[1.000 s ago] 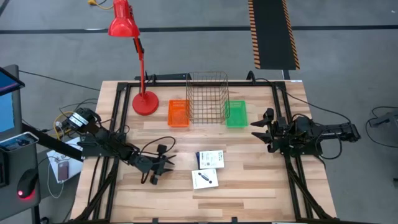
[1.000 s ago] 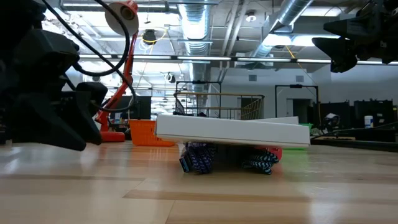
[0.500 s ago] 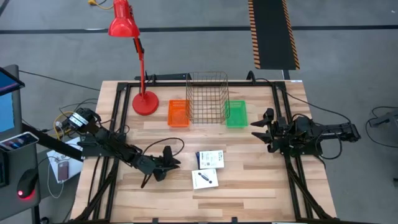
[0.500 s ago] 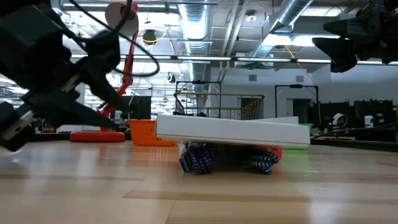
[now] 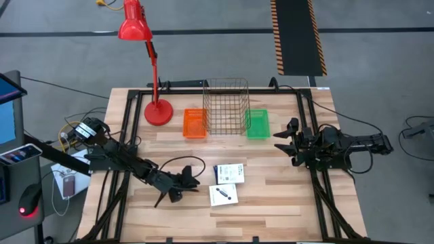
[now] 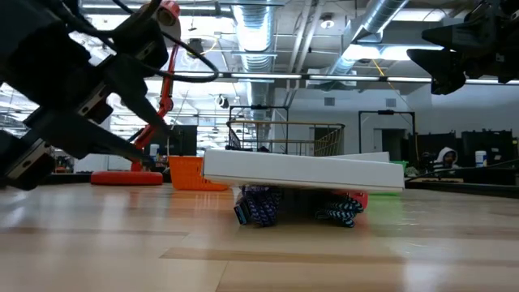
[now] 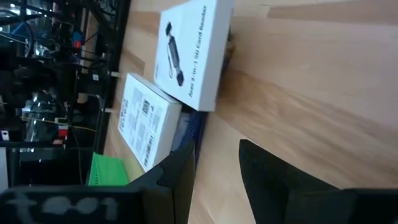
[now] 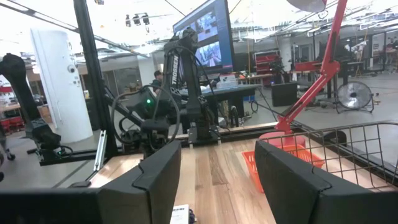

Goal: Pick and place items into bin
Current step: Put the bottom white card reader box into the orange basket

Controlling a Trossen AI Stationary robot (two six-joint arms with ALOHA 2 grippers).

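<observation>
Two flat white printed packets lie on the wooden table, one (image 5: 229, 172) a little farther back, one (image 5: 223, 195) nearer the front. In the left wrist view the near packet (image 7: 193, 53) bears a dark picture, and the other (image 7: 146, 127) rests partly on something blue. The low view shows a white packet (image 6: 300, 170) propped on blue and teal braided things (image 6: 259, 204). My left gripper (image 5: 190, 179) hovers just left of the packets, open with nothing between its fingers (image 7: 273, 186). My right gripper (image 5: 283, 139) waits open at the right, above the table.
At the back stand an orange bin (image 5: 194, 123), a tall wire basket (image 5: 226, 107) and a green bin (image 5: 257, 124) in a row. A red desk lamp (image 5: 157, 108) stands left of them. Bare wood lies along the table's near edge.
My left gripper has moved toward the table's right edge, closer to the two packets, has risen a little and has rolled about its own pointing line. Its finger gap looks the same. The packets have not moved.
</observation>
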